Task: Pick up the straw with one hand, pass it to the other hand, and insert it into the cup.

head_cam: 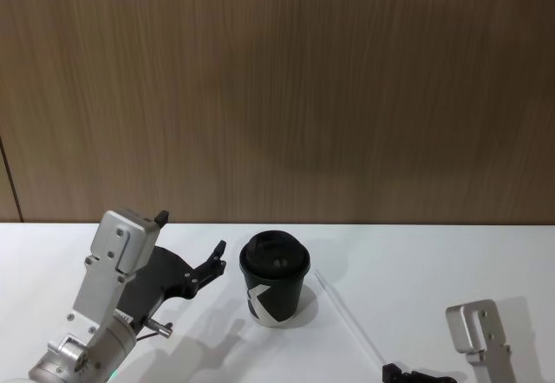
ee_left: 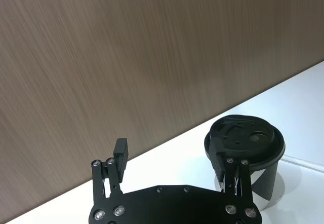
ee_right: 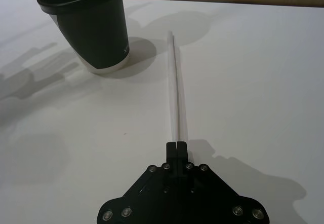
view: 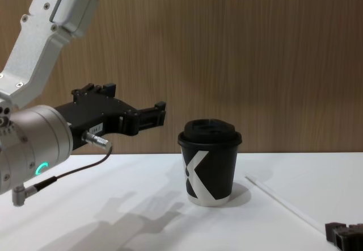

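Cropped and covered
You get the right gripper cut by the head view's bottom edge (the chest view crops it too); the straw ends between its pressed-together fingers; the cup loses its lid top.

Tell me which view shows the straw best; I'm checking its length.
Right wrist view: the straw runs full-length from the right gripper to beside the cup. Head and chest show it fainter; left wrist, just a sliver.
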